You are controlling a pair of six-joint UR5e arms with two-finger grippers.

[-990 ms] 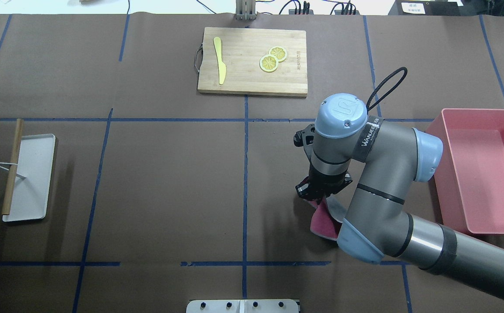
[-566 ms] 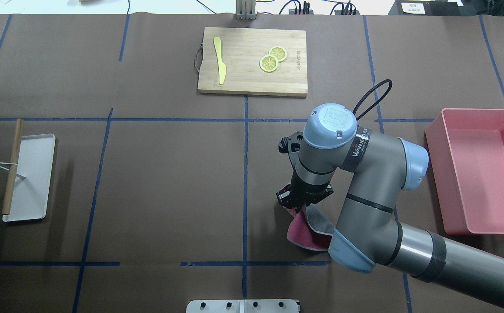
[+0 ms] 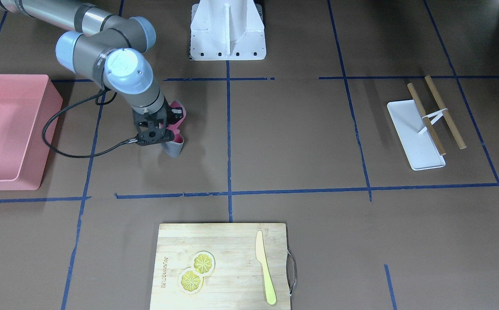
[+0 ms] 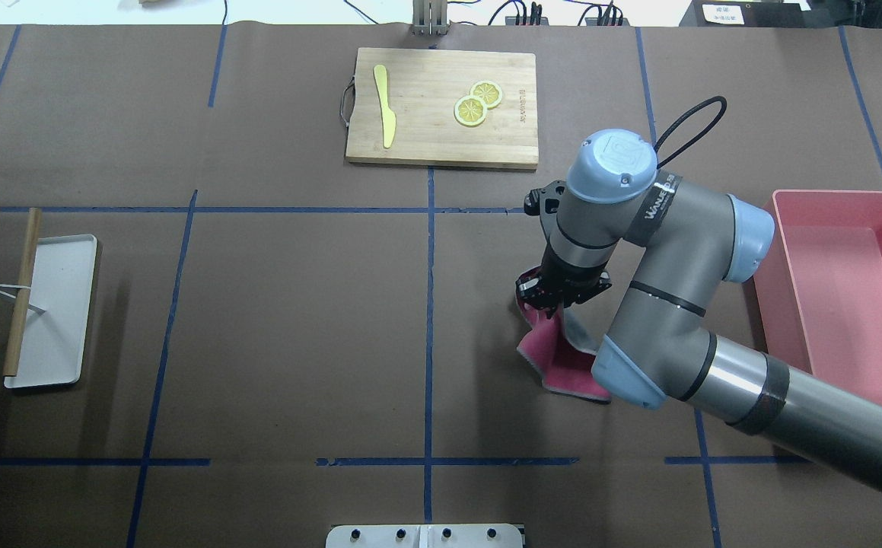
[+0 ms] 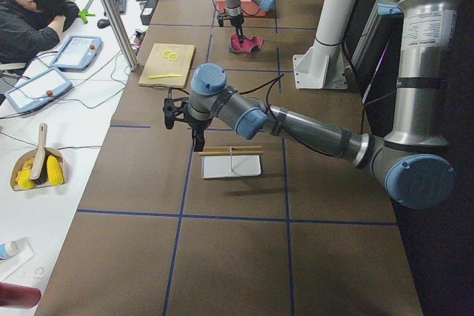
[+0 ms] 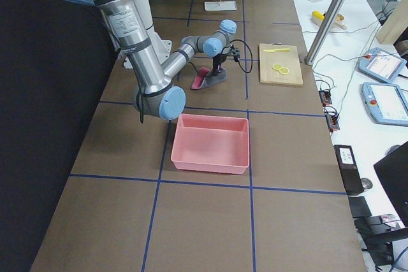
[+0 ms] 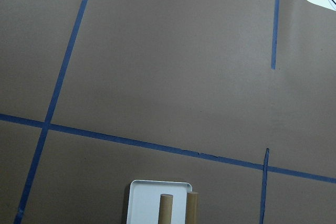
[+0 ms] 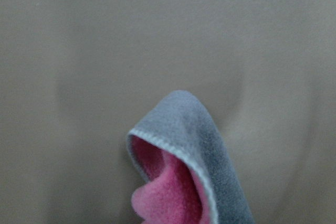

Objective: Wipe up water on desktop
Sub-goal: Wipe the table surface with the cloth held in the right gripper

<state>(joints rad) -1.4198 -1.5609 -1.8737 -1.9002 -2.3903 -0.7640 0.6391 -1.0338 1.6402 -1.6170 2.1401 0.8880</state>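
Note:
The desktop (image 4: pixel 296 320) is a matte dark-brown surface with blue tape lines; I see no water on it. My right gripper (image 4: pixel 556 299) points down, right of the centre line, and is shut on a cloth (image 4: pixel 558 358) that is pink on one side and grey on the other. The cloth's lower part trails on the desktop toward the robot. It also shows in the front view (image 3: pixel 175 148) below the gripper (image 3: pixel 156 133), and in the right wrist view (image 8: pixel 178 182). My left gripper (image 5: pixel 194 138) hangs over the wooden sticks; I cannot tell whether it is open or shut.
A bamboo cutting board (image 4: pixel 441 137) with a yellow knife (image 4: pixel 385 106) and lemon slices (image 4: pixel 477 104) lies at the far centre. A pink bin (image 4: pixel 844 297) stands right of the right arm. A white tray (image 4: pixel 52 312) and two wooden sticks (image 4: pixel 22 293) lie at the left.
The right gripper swept left with the cloth, then came back right and moved farther from the robot. The cloth trails behind it. The grip has not changed.

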